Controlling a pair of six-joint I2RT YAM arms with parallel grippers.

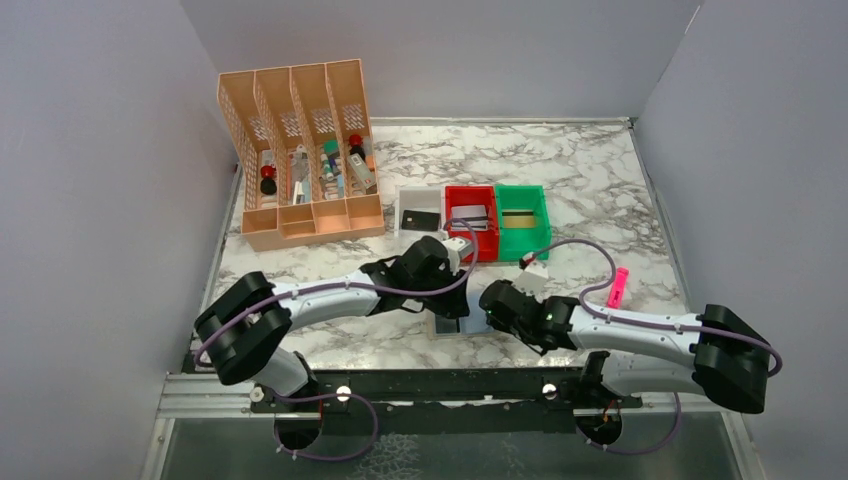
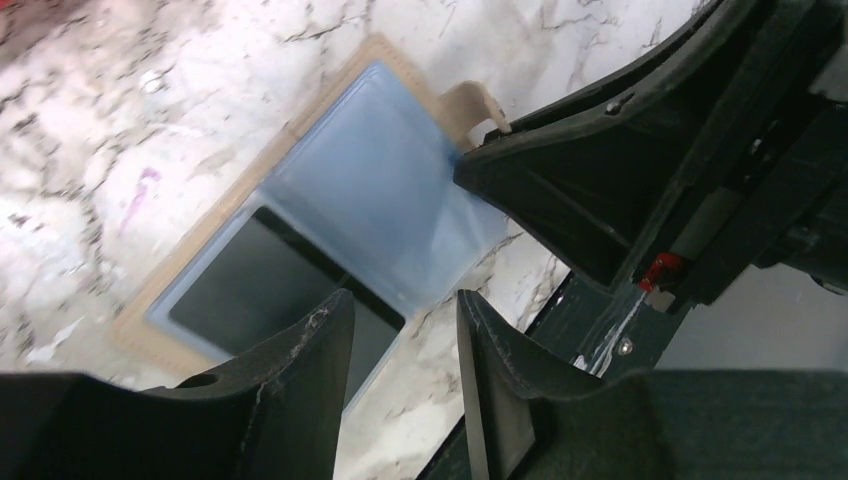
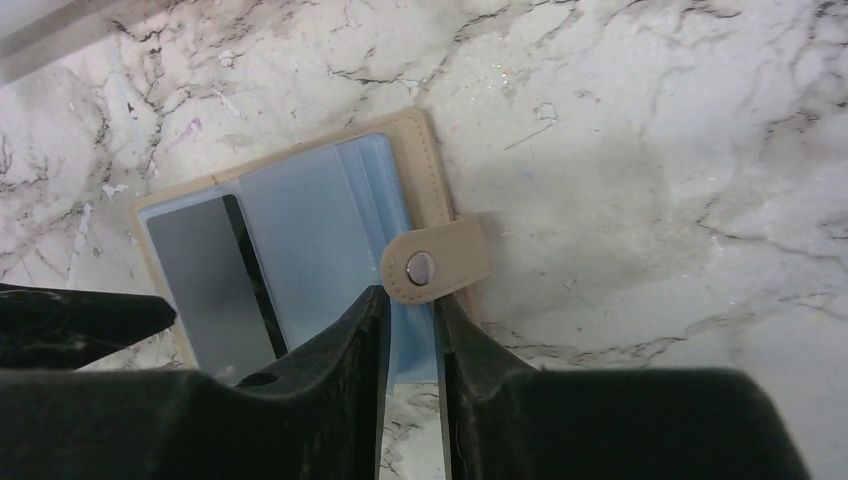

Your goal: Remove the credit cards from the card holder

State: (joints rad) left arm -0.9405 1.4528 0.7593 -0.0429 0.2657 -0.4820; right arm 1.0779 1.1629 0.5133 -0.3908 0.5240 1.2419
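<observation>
The card holder lies open on the marble, two blue-grey panels inside a tan border, its snap strap folded over one edge. A dark credit card sits in one pocket and looks grey in the right wrist view. My left gripper hangs open over the holder's near corner with nothing between its fingers. My right gripper stands slightly open, and the edge of a blue panel lies in the narrow gap. From above both grippers meet over the holder.
White, red and green bins stand behind the arms, each holding a card: black, silver, gold-striped. An orange slotted organizer is at the back left. A pink marker lies to the right.
</observation>
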